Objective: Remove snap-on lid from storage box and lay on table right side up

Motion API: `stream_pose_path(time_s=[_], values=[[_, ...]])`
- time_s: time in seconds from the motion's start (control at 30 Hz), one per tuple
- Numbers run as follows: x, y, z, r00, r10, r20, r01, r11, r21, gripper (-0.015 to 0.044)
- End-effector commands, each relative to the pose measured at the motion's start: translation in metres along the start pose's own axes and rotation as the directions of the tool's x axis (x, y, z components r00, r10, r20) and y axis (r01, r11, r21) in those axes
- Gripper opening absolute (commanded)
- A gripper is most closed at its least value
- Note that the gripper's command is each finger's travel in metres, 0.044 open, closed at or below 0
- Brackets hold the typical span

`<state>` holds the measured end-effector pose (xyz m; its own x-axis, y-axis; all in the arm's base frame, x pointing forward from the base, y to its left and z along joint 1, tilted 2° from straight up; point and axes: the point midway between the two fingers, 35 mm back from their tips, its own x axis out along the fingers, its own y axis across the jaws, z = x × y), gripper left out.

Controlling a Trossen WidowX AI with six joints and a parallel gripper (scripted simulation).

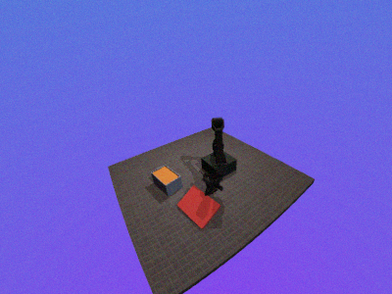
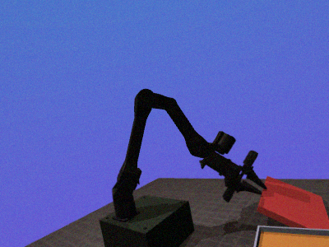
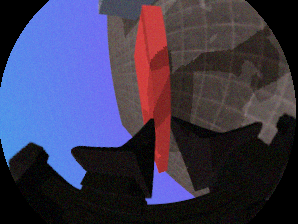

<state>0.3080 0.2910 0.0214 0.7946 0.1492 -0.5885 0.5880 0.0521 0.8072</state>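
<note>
One gripper point(image 2: 257, 185) clamped on red lid point(image 2: 294, 203); no readable writing.

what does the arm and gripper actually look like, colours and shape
The arm is matte black all over: slim tubular links with rounded joint housings, rising from a boxy dark green-black base. A short black cylinder sticks out near the wrist. The gripper is black too, with two tapered, pointed fingers. No cables or markings can be made out.
</note>
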Motion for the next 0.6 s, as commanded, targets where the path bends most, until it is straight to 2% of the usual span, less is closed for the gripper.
stream_pose_path(time_s=[0.0,0.57], values=[[0.006,-0.011,0.003,1.000,-0.020,0.008,0.020,1.000,-0.012,0.0000],[0.014,-0.022,0.003,1.000,-0.020,0.008,0.020,1.000,-0.013,0.0000]])
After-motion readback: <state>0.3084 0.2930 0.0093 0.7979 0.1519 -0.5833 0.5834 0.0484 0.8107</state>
